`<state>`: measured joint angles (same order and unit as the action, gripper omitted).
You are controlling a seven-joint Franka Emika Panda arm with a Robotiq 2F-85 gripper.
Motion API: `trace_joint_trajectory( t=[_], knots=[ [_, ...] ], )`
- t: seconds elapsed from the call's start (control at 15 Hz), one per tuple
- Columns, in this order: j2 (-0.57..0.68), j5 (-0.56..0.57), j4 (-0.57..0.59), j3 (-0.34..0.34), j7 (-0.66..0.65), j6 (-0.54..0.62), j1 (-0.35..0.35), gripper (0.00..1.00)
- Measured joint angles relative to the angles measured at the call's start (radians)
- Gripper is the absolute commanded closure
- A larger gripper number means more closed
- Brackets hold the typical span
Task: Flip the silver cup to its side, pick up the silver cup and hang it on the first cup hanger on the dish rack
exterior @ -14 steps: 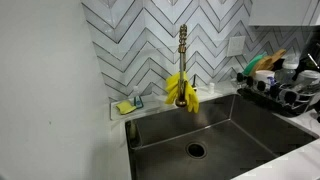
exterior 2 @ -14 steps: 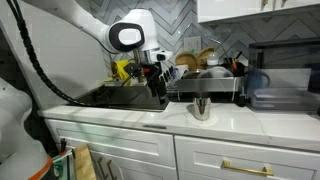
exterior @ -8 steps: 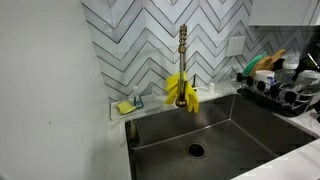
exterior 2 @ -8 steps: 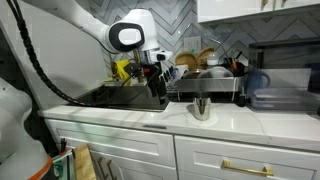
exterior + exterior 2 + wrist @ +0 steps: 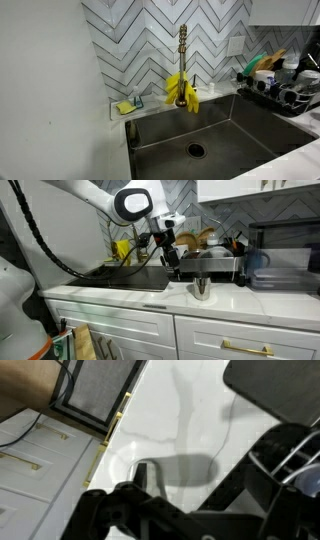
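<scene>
The silver cup (image 5: 202,288) stands upright on the white counter in front of the dish rack (image 5: 210,268). The rack also shows at the right edge of an exterior view (image 5: 272,97). My gripper (image 5: 173,270) hangs over the counter edge beside the sink, just left of the cup and slightly above it, not touching it. In the blurred wrist view the cup is partly hidden behind the tip of one of my dark fingers (image 5: 190,482), which look spread apart and empty.
A deep steel sink (image 5: 215,130) lies under a tall brass faucet (image 5: 183,50) draped with yellow gloves (image 5: 181,90). A small soap tray (image 5: 127,106) sits at the sink's back corner. A dark appliance (image 5: 278,255) stands right of the rack.
My arm has swung right, from over the sink to the counter edge beside the cup. The cup and the rack have not moved.
</scene>
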<state>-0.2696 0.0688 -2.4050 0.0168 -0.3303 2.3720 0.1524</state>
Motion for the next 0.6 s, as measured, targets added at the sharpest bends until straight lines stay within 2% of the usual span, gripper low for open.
trace_joint_trajectory(
  t=[0.27, 0.6],
  knots=[
    [0.007, 0.118, 0.088, 0.001, -0.173, 0.0, 0.069, 0.0],
    [0.011, 0.121, 0.099, 0.002, -0.175, 0.0, 0.068, 0.0]
  ],
)
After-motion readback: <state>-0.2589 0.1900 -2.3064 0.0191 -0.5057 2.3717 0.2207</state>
